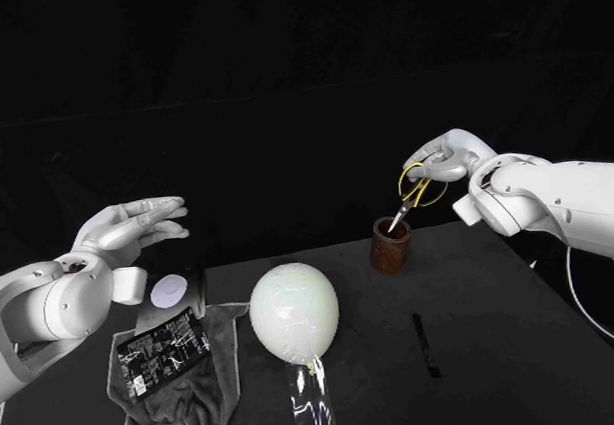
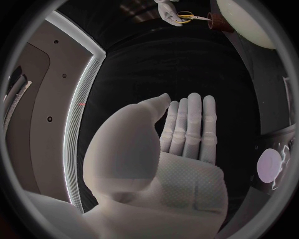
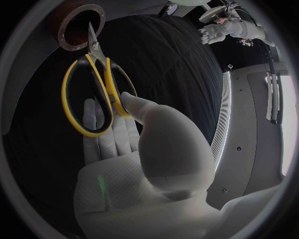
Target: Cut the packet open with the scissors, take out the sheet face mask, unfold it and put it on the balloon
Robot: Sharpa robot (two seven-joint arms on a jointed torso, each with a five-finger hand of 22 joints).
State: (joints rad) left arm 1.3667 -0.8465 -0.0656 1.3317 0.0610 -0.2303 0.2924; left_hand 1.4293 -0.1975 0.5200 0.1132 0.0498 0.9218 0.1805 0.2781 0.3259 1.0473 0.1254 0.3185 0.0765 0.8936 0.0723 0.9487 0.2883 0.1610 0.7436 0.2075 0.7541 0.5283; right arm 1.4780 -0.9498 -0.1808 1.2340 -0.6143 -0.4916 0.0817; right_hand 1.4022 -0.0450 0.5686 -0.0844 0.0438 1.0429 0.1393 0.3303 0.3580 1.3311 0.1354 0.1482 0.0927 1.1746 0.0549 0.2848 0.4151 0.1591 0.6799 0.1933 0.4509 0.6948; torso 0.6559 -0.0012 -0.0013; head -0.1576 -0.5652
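the right hand [image 1: 440,156] pinches the yellow-handled scissors [image 1: 417,191] by their loops, blade tips at the mouth of the brown cup [image 1: 391,247]. lower straight down until the blades are inside the cup — a sideways pull could topple the cup. the left hand [image 1: 135,226] hovers with fingers spread, holding nothing. the packet [image 1: 164,350] lies on the grey cloth [image 1: 173,415], left of the balloon [image 1: 295,312] — likely the left hand's job next.

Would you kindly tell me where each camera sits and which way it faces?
Head view: on the robot's head, looking down at the table, balloon and cup; both arms enter from the sides.
Left wrist view: behind the left hand, facing past its flat fingers.
Right wrist view: behind the right hand, facing the scissors it holds.
Shared: all three show scissors and cup.
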